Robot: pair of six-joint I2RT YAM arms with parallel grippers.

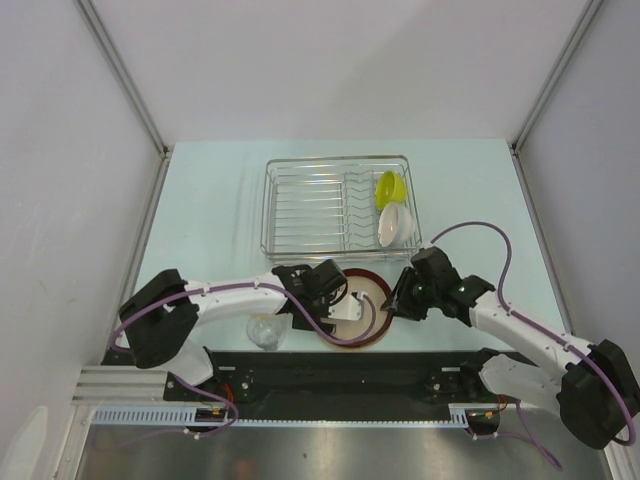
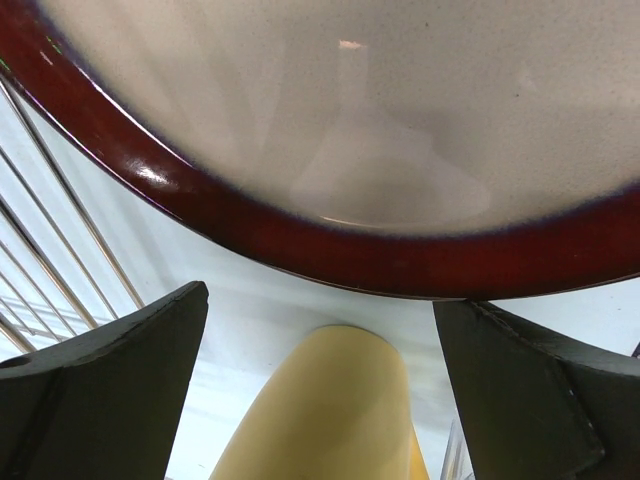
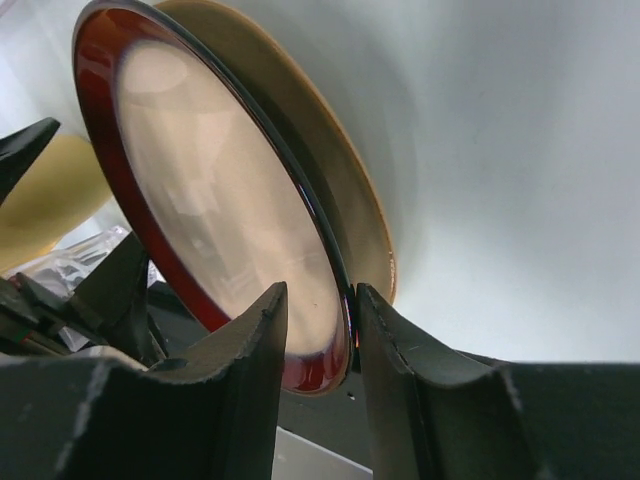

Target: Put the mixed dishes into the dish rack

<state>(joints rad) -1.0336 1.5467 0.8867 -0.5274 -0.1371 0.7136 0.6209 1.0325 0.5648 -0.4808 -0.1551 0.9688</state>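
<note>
R side first: the right gripper (image 3: 320, 295) was closed down narrow on the near-right rim of the dark red-brown dish (image 3: 200, 200). One finger lay on the glazed inner face and the other behind the edge, apparently wedged btw that dish and the beige plate (image 3: 325, 150) under it. An edge pinch made sense: a shallow dish lying on a plate gives no other purchase, and a rim hold would let it go upright into the slots. Whether the dish had cleared the plate, I couldn't tell.

The left gripper (image 2: 320, 300) was spread wide and held nothing, fingers either side of the cream-yellow mug (image 2: 330, 410), w/ the dish's rim just beyond. From overhead it hung over the dish's left part, hiding the mug there — prob. steadying the stack or lining up for the mug, can't say which.

The dish rack (image 1: 335, 160) sat at the far middle of the table (image 1: 210, 220), near the stack but apart from it. The lime-green bowl (image 1: 389, 186) and white bowl (image 1: 394, 224) sat in its right-hand compartment, tipped on edge, one just beside the other. The divider slots just left of them showed only wire. The clear glass (image 1: 265, 331) stood on the table just left of the dish, beside the left arm.

So approx. 2 of 6 loaded. Main risk — the glazed rim slipping out of a thin pinch as the dish tilts.
</note>
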